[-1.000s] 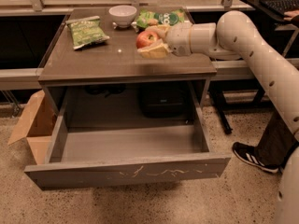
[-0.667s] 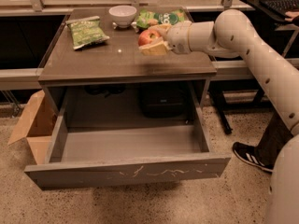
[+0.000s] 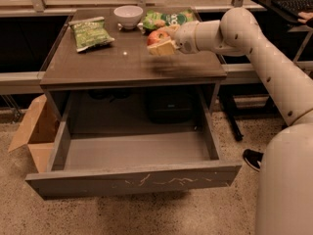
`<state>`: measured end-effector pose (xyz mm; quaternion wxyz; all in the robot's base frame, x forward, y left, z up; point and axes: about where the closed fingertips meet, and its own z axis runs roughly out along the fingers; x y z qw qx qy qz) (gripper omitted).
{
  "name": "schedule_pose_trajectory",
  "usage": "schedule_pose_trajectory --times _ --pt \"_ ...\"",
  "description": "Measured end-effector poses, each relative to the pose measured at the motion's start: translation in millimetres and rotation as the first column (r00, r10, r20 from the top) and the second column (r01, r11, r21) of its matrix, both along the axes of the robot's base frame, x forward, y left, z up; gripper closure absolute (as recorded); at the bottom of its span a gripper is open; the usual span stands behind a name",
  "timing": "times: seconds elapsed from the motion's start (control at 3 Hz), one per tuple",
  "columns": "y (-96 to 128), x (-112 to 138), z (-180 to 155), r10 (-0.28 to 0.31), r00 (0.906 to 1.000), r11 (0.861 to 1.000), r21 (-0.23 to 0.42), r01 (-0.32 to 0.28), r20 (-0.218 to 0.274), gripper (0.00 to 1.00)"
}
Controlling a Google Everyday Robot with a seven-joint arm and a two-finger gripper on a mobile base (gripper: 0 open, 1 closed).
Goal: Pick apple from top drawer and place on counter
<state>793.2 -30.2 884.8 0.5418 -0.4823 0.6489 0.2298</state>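
gripper (image 3: 163, 43) clamped on apple (image 3: 156, 35), hovering just above counter (image 3: 107, 65); top drawer (image 3: 137, 181) open below. step: placing. next: lower till apple rests on counter, then release, clear of green bag (image 3: 168, 18) behind

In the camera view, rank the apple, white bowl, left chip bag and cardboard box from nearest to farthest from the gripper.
The gripper hangs over the counter's right side.
1. apple, held in it.
2. white bowl, counter's back edge.
3. green chip bag, counter's left.
4. cardboard box, floor at left.
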Motion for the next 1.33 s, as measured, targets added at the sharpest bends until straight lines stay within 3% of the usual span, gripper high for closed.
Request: schedule_pose_trajectory --times 0.67,1.33 --pt "-4 22 -18 -0.018 0.9976 1.0 -0.023 0.016 -0.067 1.0" --pt "-1 30 -29 -0.015 0.9967 0.999 -0.052 0.011 -0.08 0.58"
